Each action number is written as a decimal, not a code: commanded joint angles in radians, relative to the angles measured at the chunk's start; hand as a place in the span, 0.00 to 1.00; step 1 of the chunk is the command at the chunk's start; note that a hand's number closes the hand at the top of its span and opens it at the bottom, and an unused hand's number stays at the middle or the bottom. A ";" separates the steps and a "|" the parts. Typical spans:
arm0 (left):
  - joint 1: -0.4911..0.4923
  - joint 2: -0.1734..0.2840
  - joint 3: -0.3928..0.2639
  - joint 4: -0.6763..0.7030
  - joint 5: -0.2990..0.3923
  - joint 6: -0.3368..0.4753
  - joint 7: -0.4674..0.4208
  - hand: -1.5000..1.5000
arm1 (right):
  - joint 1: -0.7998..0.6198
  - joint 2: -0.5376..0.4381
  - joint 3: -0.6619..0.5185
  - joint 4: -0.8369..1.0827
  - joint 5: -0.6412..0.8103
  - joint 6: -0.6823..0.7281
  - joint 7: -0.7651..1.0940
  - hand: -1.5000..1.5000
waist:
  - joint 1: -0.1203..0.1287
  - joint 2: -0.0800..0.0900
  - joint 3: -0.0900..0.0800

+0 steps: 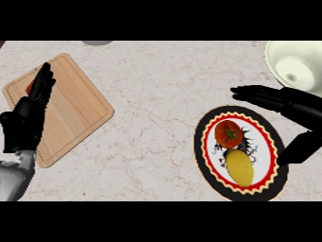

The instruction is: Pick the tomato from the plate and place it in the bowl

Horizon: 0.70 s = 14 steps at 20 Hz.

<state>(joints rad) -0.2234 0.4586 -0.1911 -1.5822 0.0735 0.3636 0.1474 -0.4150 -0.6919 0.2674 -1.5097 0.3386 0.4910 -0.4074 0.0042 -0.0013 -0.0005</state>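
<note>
Red tomato (229, 133) with green stem lies on plate (207, 142).

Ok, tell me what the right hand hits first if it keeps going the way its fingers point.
Nothing, seemingly: the right hand points left toward the cutting board, passing beyond the plate and tomato. Height is unclear.

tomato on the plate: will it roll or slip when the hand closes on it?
Probably rolls easily: the tomato is round, on a flat plate. A sideways nudge may push it into the yellow item beside it. Its skin looks smooth, so it might slip. The right hand is open beside the plate, not touching it.
</note>
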 commanded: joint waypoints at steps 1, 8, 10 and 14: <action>0.032 -0.022 0.014 -0.020 -0.009 -0.012 -0.008 0.50 | 0.001 0.028 0.054 0.001 0.108 0.015 0.051 0.00 | 0.002 0.001 0.000; 0.015 -0.048 0.014 -0.035 -0.058 -0.026 0.042 0.50 | -0.025 0.136 0.117 0.066 0.271 0.003 0.174 0.00 | 0.004 0.002 0.001; 0.040 -0.048 0.042 -0.019 -0.067 -0.054 -0.022 0.50 | -0.004 0.156 0.107 0.105 0.317 -0.031 0.130 0.00 | 0.003 0.002 0.001; -0.019 -0.078 0.086 -0.005 -0.070 -0.085 0.036 0.50 | -0.031 0.217 0.077 0.125 0.359 0.009 0.161 0.00 | -0.002 0.001 0.000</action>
<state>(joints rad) -0.2128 0.4003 -0.1410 -1.5997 0.0107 0.3100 0.1668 -0.4340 -0.5375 0.3523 -1.4076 0.6401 0.4893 -0.2720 0.0057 0.0005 0.0001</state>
